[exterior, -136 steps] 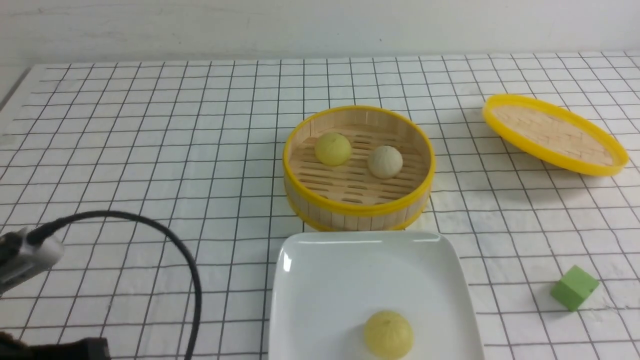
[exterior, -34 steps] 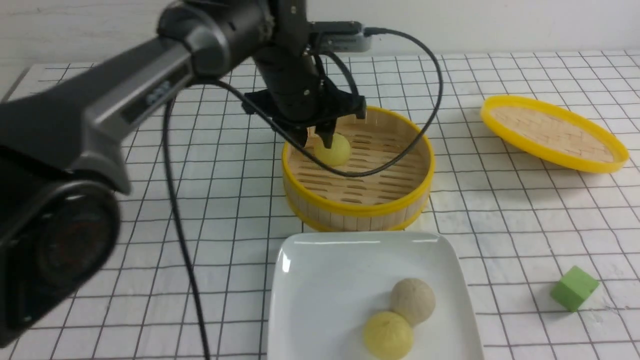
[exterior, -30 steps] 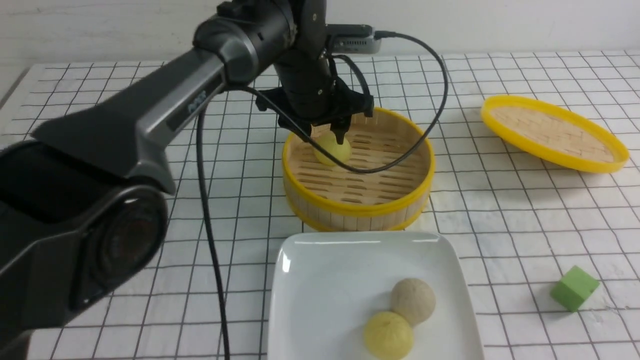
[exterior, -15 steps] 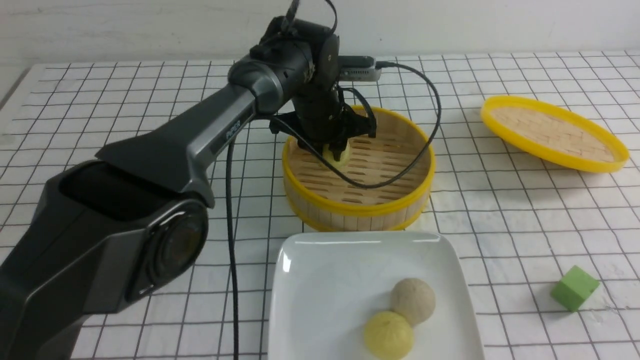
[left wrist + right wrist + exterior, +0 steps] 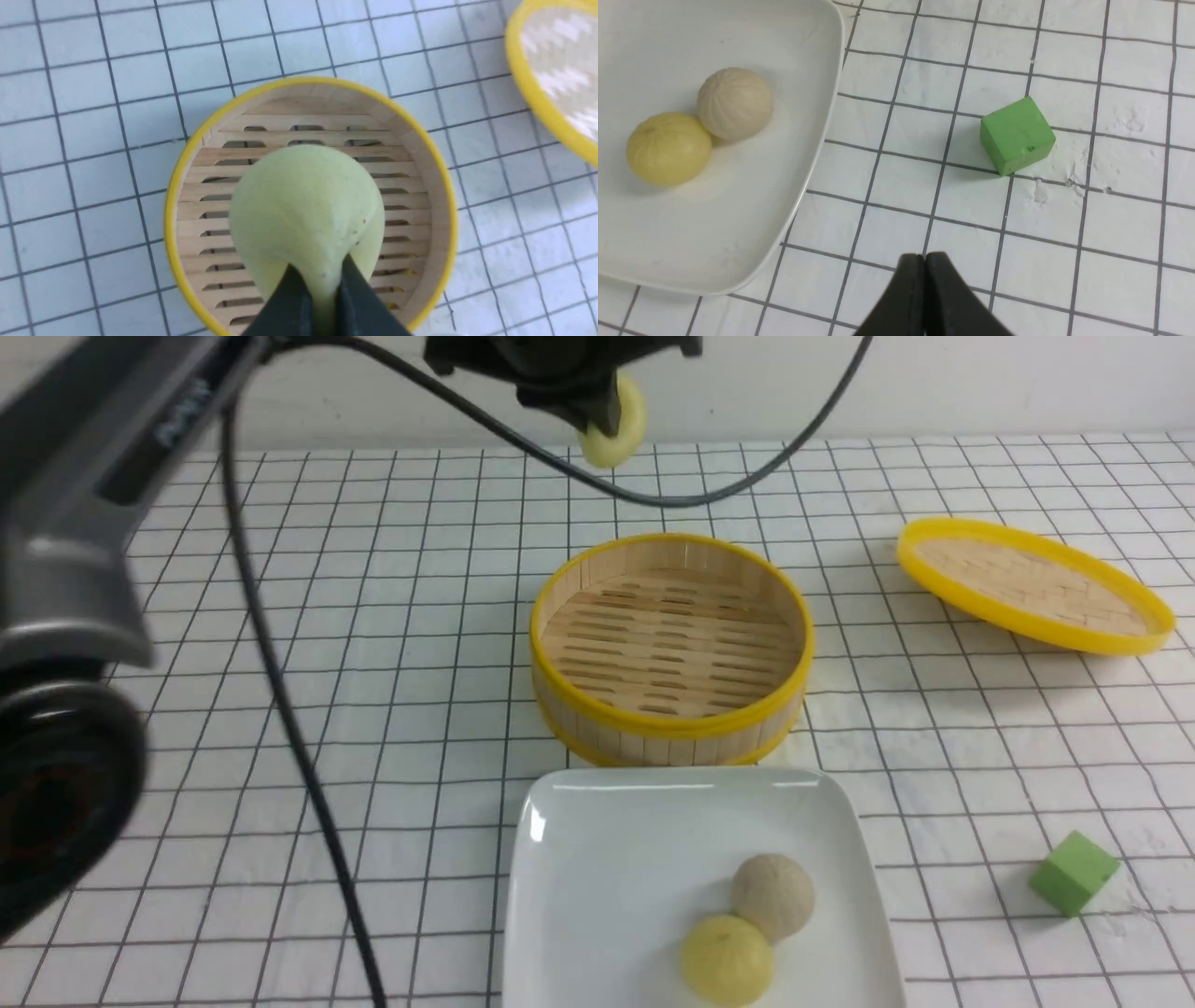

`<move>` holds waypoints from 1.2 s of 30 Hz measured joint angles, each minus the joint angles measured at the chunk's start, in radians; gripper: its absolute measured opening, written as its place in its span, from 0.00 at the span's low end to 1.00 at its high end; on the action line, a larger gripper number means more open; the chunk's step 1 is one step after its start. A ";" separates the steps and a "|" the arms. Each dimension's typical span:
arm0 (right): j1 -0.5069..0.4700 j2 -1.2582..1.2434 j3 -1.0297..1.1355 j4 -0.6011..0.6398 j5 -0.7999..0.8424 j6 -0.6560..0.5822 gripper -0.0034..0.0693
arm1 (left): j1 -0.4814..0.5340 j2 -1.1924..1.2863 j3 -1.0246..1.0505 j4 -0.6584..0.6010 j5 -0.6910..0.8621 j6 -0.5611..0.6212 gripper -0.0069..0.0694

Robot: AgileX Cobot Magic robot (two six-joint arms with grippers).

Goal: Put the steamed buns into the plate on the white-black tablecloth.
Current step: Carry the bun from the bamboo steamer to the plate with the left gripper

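My left gripper (image 5: 605, 415) is shut on a pale yellow steamed bun (image 5: 618, 429) and holds it high above the far side of the bamboo steamer basket (image 5: 670, 728). In the left wrist view the bun (image 5: 306, 210) is squeezed between the black fingers (image 5: 292, 298), over the empty basket (image 5: 187, 154). The white square plate (image 5: 607, 859) lies at the near edge on the white-black tablecloth (image 5: 373, 616). It holds a yellow bun (image 5: 726, 959) and a beige-grey bun (image 5: 772, 896), touching. My right gripper (image 5: 924, 261) is shut and empty over the cloth beside the plate (image 5: 803, 140).
The yellow-rimmed woven lid (image 5: 1034, 586) lies tilted at the far right. A green cube (image 5: 1073, 873) sits on the cloth right of the plate, also in the right wrist view (image 5: 1017, 135). My left arm's black cable (image 5: 280, 709) hangs over the left side.
My left gripper closed on the last yellow bun in the basket and lifted it high above; the basket is now empty. Since the oldest frame the beige-grey bun went from basket to plate.
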 joint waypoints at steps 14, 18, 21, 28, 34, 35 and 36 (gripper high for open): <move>0.000 0.000 0.000 0.009 -0.001 0.000 0.07 | -0.270 -0.222 0.863 -0.004 -0.148 -0.094 0.17; 0.000 -0.001 -0.001 0.032 0.002 0.000 0.07 | -0.300 -0.155 0.935 0.004 -0.312 -0.166 0.30; 0.000 -0.009 -0.010 0.034 0.018 0.000 0.08 | -0.302 -0.136 0.935 0.006 -0.347 -0.179 0.38; 0.000 -0.200 -0.196 0.013 0.194 0.000 0.08 | -0.302 -0.121 0.911 0.038 -0.353 -0.187 0.68; 0.000 -0.452 -0.244 -0.126 0.283 0.084 0.09 | -0.302 -0.137 0.804 0.126 -0.272 -0.187 0.73; 0.000 -0.500 -0.234 -0.155 0.281 0.116 0.09 | -0.302 -0.143 0.786 0.140 -0.261 -0.187 0.73; 0.000 -0.509 -0.234 -0.155 0.279 0.116 0.09 | -0.302 -0.143 0.786 0.140 -0.259 -0.187 0.73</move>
